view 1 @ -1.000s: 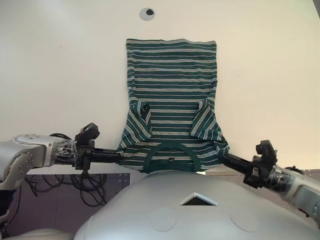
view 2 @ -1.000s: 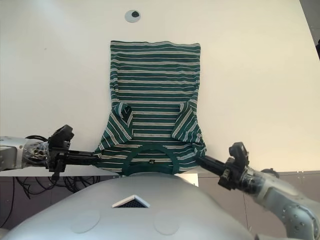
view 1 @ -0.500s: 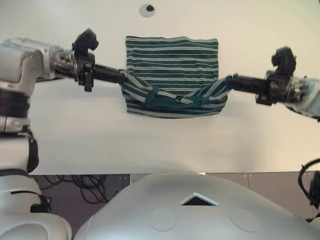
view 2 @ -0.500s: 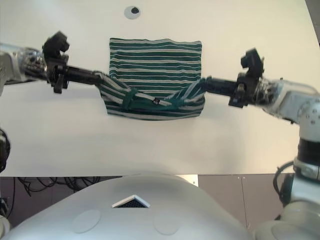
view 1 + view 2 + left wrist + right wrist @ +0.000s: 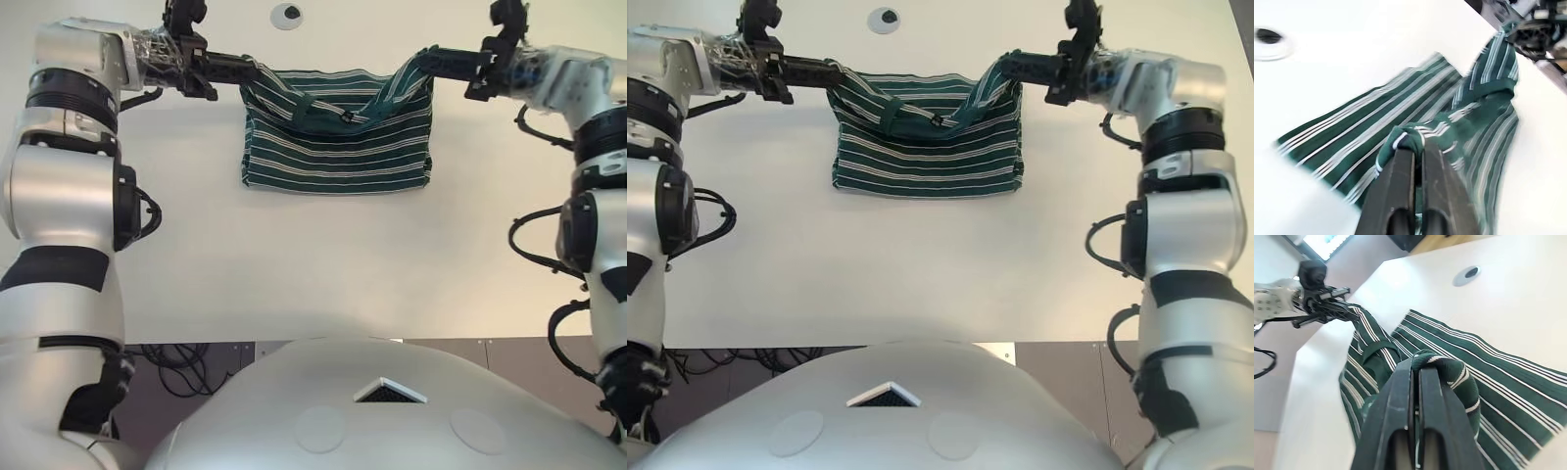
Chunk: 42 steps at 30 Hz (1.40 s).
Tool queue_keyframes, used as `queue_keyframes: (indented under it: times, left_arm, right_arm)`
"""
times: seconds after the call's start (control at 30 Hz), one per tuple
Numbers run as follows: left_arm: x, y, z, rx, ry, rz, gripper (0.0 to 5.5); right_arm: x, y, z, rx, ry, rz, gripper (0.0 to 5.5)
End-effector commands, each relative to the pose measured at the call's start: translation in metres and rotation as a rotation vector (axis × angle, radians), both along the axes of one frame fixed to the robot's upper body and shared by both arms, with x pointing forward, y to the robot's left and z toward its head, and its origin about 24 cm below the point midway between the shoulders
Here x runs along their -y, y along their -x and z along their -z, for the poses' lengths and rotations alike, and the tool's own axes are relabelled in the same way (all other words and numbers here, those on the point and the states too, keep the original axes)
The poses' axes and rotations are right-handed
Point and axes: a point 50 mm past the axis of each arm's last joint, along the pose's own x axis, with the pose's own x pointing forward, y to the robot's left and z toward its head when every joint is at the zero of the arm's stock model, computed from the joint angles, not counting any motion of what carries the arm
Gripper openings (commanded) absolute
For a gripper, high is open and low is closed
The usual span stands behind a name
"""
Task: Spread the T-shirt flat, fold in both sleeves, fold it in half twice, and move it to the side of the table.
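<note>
Spanning left-right, folded T-shirt [image 5: 335, 157], collar edge raised at far side, both jaws clamped on it.

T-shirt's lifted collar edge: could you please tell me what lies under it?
The striped lower half of the same T-shirt, flat on the table. The tabletop beneath that layer is covered.

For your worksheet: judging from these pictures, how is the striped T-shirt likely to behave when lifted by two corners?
Likely floppy: the T-shirt sags in a curve between the left pincer and the right pincer. Probably light: two small pinches of cloth hold up the lifted layer.
</note>
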Motion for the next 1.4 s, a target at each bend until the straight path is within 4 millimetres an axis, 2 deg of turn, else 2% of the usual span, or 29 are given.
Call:
queue_keyframes:
  times: [0.03,0.23,0.4,0.53,0.6,0.7,0.9,1.03,1.1,1.23,1.4]
  left_arm:
    - [0.006,-0.002,0.012,0.037,-0.034,-0.049,0.03]
    - [0.008,-0.006,0.018,0.078,-0.015,-0.154,0.03]
    - [0.011,-0.002,0.034,0.084,-0.060,-0.171,0.03]
    - [0.014,-0.006,0.037,0.088,0.006,-0.309,0.03]
    - [0.016,-0.007,0.040,0.074,0.042,-0.375,0.00]
    - [0.019,-0.009,0.045,0.060,0.093,-0.514,0.56]
    - [0.029,-0.010,0.057,-0.004,0.135,-0.695,1.50]
    - [0.027,-0.017,0.047,0.002,0.243,-0.837,2.07]
    - [0.028,-0.021,0.041,0.003,0.300,-0.868,2.40]
    - [0.035,-0.029,0.026,0.102,0.340,-0.829,3.13]
    - [0.036,-0.026,0.008,0.384,0.268,-0.504,3.64]
  right_arm:
    - [-0.006,-0.002,0.012,0.002,0.019,0.053,0.00]
    - [-0.001,-0.002,0.023,-0.008,0.021,0.147,0.00]
    - [-0.004,0.001,0.034,-0.030,0.039,0.174,0.00]
    - [-0.003,0.001,0.040,-0.033,0.030,0.255,0.00]
    - [-0.003,0.001,0.044,-0.056,0.005,0.319,0.32]
    - [0.001,0.001,0.051,-0.094,-0.034,0.444,0.86]
    - [0.004,0.006,0.063,-0.178,-0.082,0.588,1.90]
    - [0.011,0.007,0.063,-0.166,-0.120,0.623,2.56]
    - [0.014,0.006,0.060,-0.137,-0.143,0.625,2.65]
    - [0.021,0.003,0.049,0.006,-0.107,0.587,2.65]
    - [0.013,-0.003,0.032,0.256,0.039,0.448,2.65]
